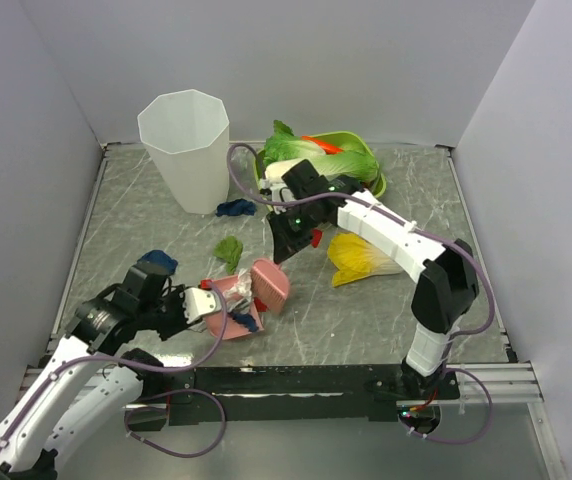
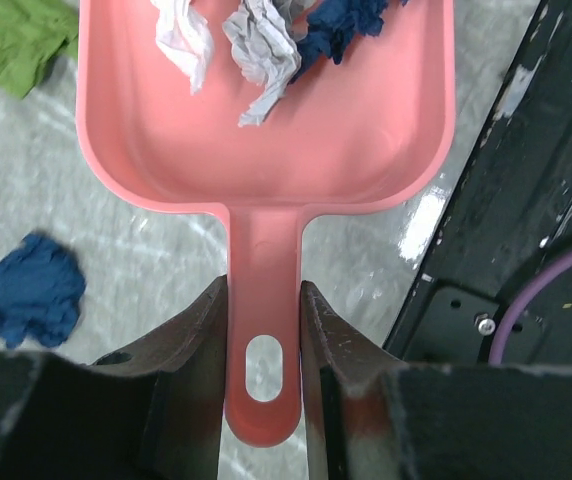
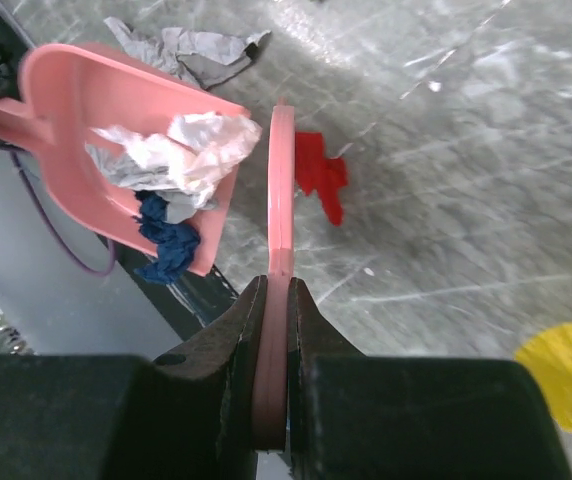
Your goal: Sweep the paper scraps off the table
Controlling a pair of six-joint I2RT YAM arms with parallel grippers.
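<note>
My left gripper (image 2: 263, 345) is shut on the handle of a pink dustpan (image 2: 266, 150) that lies near the table's front edge (image 1: 228, 310). In the pan lie white (image 2: 181, 35), grey (image 2: 261, 55) and dark blue (image 2: 341, 25) paper scraps. My right gripper (image 3: 278, 310) is shut on a flat pink brush (image 3: 281, 180), held on edge just right of the pan's mouth (image 1: 271, 285). Loose on the table (image 1: 366, 320) are a red scrap (image 3: 321, 180), a green one (image 1: 229, 250), a grey one (image 3: 191, 50) and two blue ones (image 1: 156, 262) (image 1: 234, 208).
A tall white bin (image 1: 188, 150) stands at the back left. A green tray (image 1: 374, 175) with leafy toy vegetables and a red chilli (image 1: 321, 143) sits at the back. A yellow toy cabbage (image 1: 361, 258) lies right of the brush. The black base rail (image 1: 296, 380) runs along the front.
</note>
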